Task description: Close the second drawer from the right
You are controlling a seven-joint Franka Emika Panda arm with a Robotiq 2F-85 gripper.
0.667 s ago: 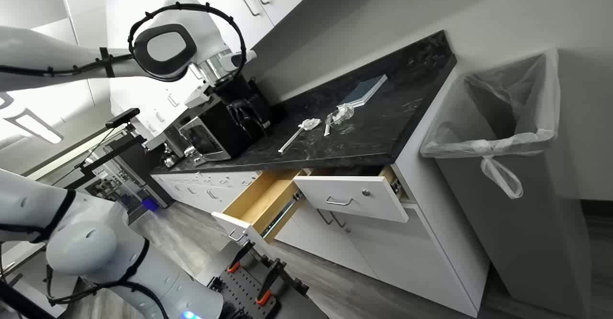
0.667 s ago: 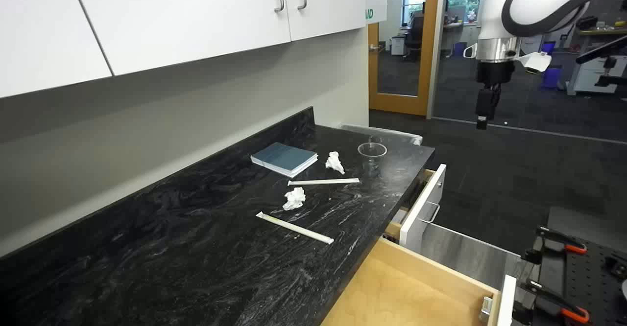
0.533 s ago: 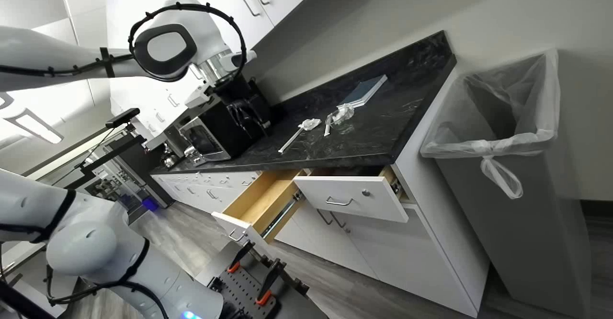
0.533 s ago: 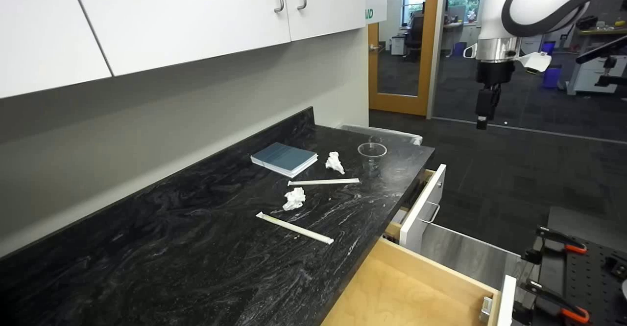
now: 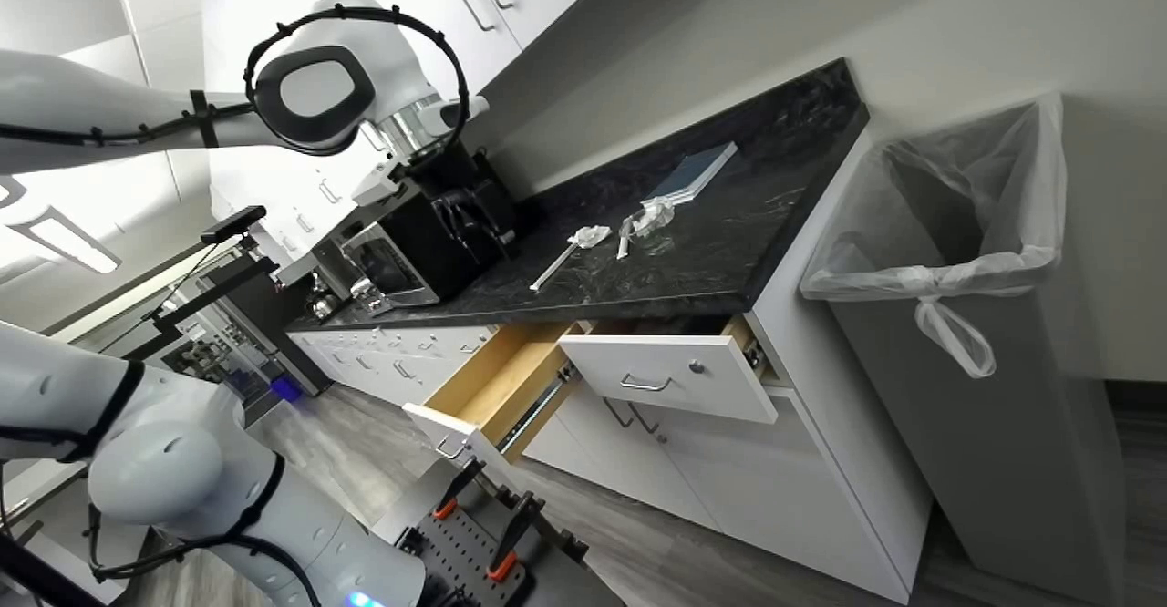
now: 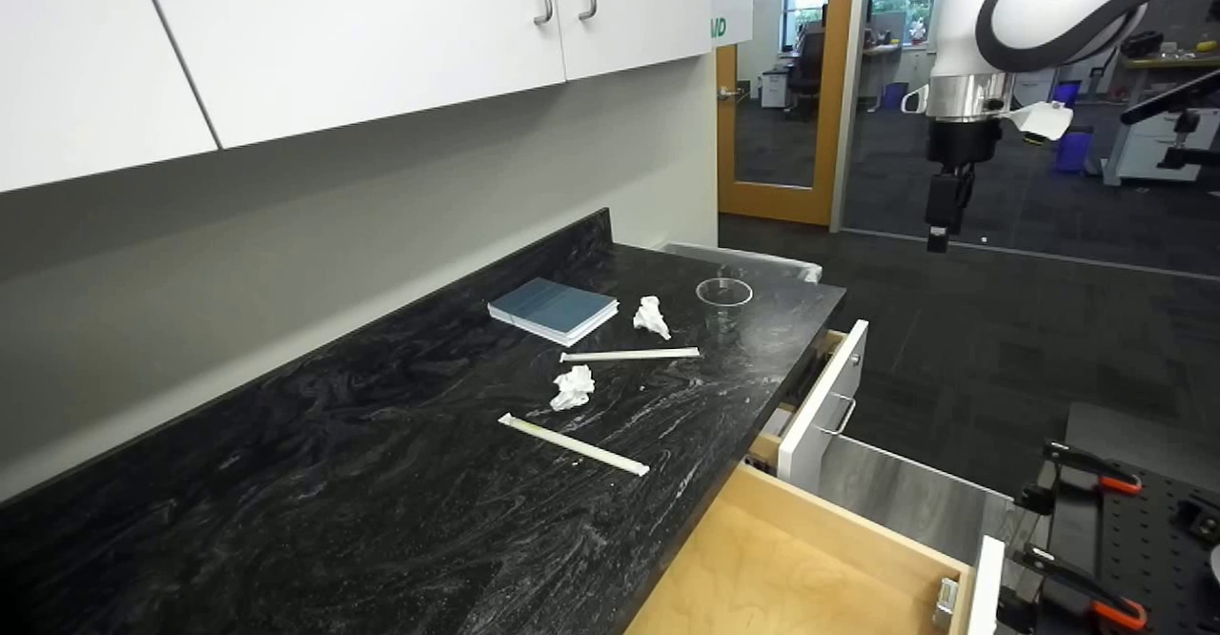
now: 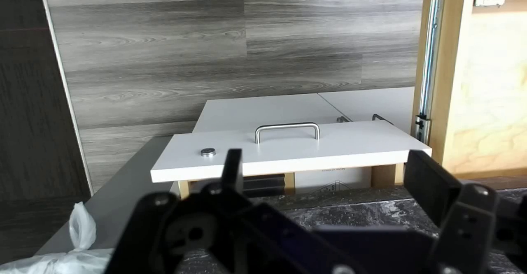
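The second drawer from the right, with a pale yellow wooden box and a flat white front, is pulled far out in both exterior views (image 5: pixel 492 379) (image 6: pixel 848 525). It shows at the right edge of the wrist view (image 7: pixel 486 84), with a metal slide along its side. My gripper (image 7: pixel 325 161) is open, with nothing between its fingers. It hangs in the air above the drawers, apart from them, and shows small and dark in both exterior views (image 5: pixel 490 244) (image 6: pixel 939 235). In the wrist view its fingers overlap the neighbouring wider drawer's front edge.
The wider white-fronted drawer (image 5: pixel 670 370) with a slim handle is partly open beside it. A black counter (image 6: pixel 400 482) holds a blue book (image 6: pixel 553 306), wrapped sticks, crumpled tissues and a clear cup (image 6: pixel 724 294). A lined bin (image 5: pixel 985 388) stands at the counter's end; upper cabinets hang above.
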